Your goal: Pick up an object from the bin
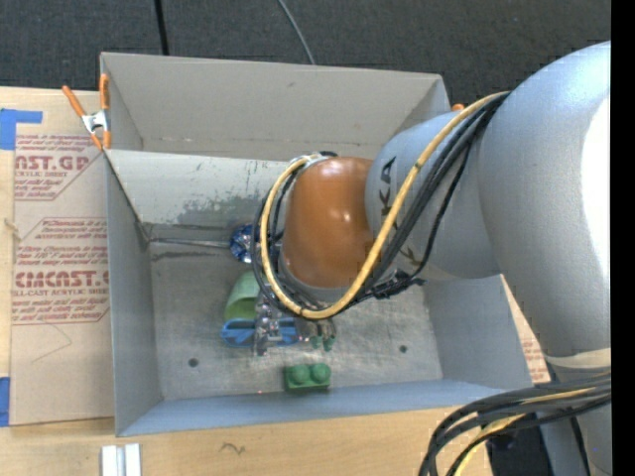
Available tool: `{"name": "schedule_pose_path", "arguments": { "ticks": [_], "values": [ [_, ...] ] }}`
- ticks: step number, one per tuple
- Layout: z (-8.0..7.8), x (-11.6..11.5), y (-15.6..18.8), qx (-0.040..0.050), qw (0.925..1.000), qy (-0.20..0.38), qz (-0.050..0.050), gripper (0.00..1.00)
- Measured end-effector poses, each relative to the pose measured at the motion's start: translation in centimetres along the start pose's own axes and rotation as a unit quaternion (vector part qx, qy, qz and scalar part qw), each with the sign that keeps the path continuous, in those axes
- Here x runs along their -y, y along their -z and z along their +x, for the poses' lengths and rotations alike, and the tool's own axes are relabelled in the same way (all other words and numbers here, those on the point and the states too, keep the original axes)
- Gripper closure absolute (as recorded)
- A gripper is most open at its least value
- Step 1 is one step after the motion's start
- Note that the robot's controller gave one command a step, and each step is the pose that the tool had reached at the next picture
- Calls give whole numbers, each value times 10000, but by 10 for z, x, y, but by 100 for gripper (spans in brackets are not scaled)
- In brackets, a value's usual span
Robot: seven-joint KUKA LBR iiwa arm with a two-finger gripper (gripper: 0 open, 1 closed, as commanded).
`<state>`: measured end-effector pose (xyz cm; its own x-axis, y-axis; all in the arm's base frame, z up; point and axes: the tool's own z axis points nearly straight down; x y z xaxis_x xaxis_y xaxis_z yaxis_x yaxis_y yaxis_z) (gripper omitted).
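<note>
Grey bin floor, seemingly scuffed

Robot lab; cabled arm over metal bin

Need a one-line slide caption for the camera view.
Gripper down at a blue piece in the bin, pale green thing beside it, green brick lying apart.

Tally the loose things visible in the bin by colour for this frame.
Blue: 2 (small round blue object, flat blue plastic piece)
Green: 2 (pale green cup-shaped object, dark green studded plastic brick)
Total: 4 visible; the arm may hide others.
</note>
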<state>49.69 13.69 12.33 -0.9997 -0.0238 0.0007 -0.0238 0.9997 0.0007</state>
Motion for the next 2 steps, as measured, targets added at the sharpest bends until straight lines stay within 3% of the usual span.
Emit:
{"name": "schedule_pose_path", "arguments": {
  "ticks": [1, 2],
  "values": [
    [0, -1, 30, 19, 10000, 5, -6, 100],
    [0, -2, 36, 10, 10000, 8, -4, 100]
  ]
}}
